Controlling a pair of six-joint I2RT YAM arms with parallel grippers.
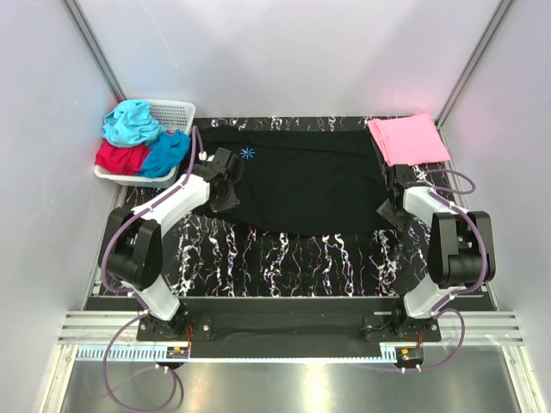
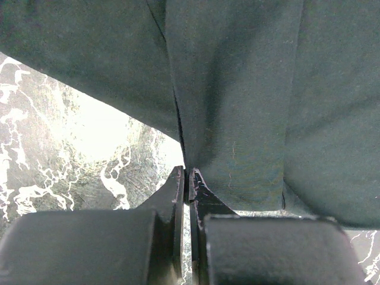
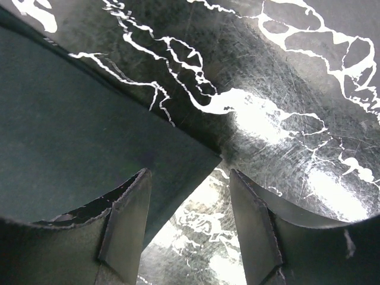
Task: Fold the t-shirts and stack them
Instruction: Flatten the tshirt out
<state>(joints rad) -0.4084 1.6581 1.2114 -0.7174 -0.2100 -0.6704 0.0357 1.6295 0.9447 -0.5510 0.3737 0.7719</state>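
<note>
Closest to the lens on the left wrist, found the left gripper (image 2: pixel 187 175) pinched tight on a thin edge of the black t-shirt (image 2: pixel 237 89), with soft creases running away from the jaws. Found the right gripper (image 3: pixel 189 175) standing wide apart and holding nothing, one finger over a corner of the same shirt, the other over bare table (image 3: pixel 285 119).

From above, saw the black t-shirt spread across the far half of the table between both arms, with a small light-blue mark (image 1: pixel 249 154) near its left end. Noted a pink t-shirt (image 1: pixel 409 138) lying flat as a neat rectangle at the far right corner, just beside the black one's right end. Noted a teal t-shirt (image 1: pixel 131 122), a red t-shirt (image 1: pixel 119 157) and a blue t-shirt (image 1: pixel 165 153) heaped in a white basket (image 1: pixel 176 110) at the far left corner.

Judged the black shirt light and limp, easy to pinch but large, so likely to sag, wrinkle and drag if lifted from one point. Judged the best holds to be corners or hem edges, one at each end, taken together. Reckoned its folding barely begun.
</note>
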